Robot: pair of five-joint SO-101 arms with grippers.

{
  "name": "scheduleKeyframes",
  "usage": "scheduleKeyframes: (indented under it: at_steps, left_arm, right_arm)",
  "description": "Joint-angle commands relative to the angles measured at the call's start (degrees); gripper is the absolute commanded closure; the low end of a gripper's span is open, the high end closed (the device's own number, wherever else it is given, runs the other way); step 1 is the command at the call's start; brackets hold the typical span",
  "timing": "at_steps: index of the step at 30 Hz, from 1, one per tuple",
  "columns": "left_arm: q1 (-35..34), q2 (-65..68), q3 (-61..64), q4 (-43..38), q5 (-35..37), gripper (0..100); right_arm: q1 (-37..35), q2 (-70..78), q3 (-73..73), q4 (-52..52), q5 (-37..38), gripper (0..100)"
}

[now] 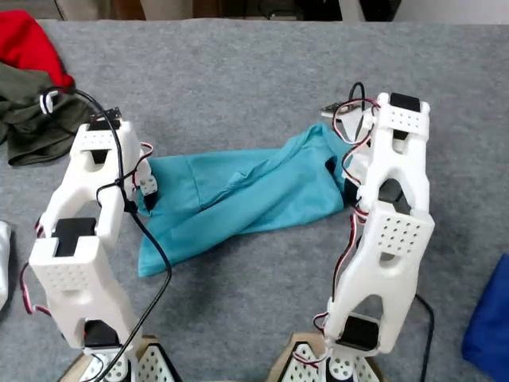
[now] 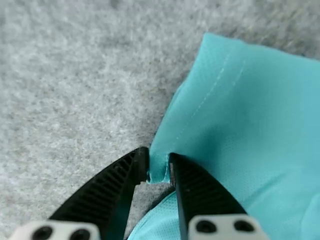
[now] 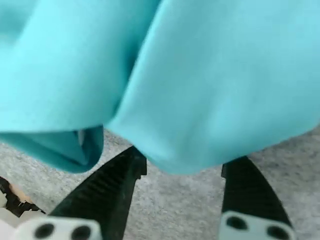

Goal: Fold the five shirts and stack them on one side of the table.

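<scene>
Your left hand is pinched narrow on a fold at the edge of the teal shirt, probably to carry that side over. Your right hand stands wide under the shirt's other end, gripping nothing. The shirt lies crumpled mid-table; the red shirt, green shirt and blue shirt lie well apart, not in the way.
</scene>
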Motion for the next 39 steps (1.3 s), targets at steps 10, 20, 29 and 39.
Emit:
scheduleKeyframes:
  at_steps: [10,20,29,39]
  left_arm:
    - [0.0,7.4,-8.5,4.2,-0.5,98]
    - [0.0,7.3,-8.0,4.1,-0.4,98]
    - [0.1,7.1,-7.0,4.0,-0.5,98]
    - [0.1,7.1,-7.0,3.3,-0.5,98]
  right_arm:
    - [2.1,5.0,-1.3,2.5,0.5,74.5]
    - [2.1,5.0,-1.3,2.5,0.5,74.5]
    - [2.1,5.0,-1.3,2.5,0.5,74.5]
    - [2.1,5.0,-1.3,2.5,0.5,74.5]
